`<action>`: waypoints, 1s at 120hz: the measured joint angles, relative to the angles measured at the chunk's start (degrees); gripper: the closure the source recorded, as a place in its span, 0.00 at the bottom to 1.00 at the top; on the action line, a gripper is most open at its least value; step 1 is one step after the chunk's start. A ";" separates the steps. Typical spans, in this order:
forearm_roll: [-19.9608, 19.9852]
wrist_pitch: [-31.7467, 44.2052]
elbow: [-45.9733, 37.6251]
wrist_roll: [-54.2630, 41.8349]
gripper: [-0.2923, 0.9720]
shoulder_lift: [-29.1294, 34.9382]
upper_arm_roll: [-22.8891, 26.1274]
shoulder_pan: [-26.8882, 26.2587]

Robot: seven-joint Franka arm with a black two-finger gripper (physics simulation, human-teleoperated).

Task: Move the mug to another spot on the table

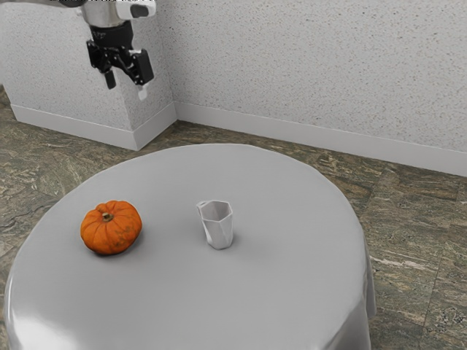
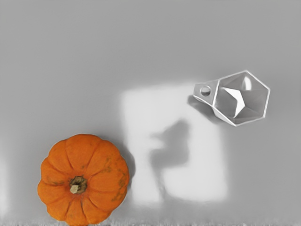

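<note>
A small white faceted mug (image 1: 216,224) stands upright near the middle of the round grey table (image 1: 292,262). Seen from above, the mug (image 2: 236,96) has a six-sided rim and a small handle with a hole, pointing toward the pumpkin's side. My black gripper (image 1: 126,82) hangs high above the table's far edge, at the exterior view's upper left, well away from the mug. Its fingers stand apart with nothing between them.
An orange pumpkin (image 1: 111,227) sits on the table to the exterior view's left of the mug, also seen as the pumpkin (image 2: 83,178) from above. A white wall corner (image 1: 146,109) rises behind the table. Bare tabletop lies around both objects.
</note>
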State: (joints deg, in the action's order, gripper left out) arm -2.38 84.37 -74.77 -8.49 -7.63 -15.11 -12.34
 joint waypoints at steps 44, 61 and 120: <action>1.11 4.59 -8.48 -5.84 0.23 -6.15 2.08 0.09; 0.36 11.48 -16.76 -14.24 0.23 -7.14 3.13 0.11; 8.67 35.66 -23.51 -12.46 0.23 -8.18 3.98 0.17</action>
State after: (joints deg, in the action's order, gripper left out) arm 6.28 120.03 -98.29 -20.96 -15.82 -11.13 -12.17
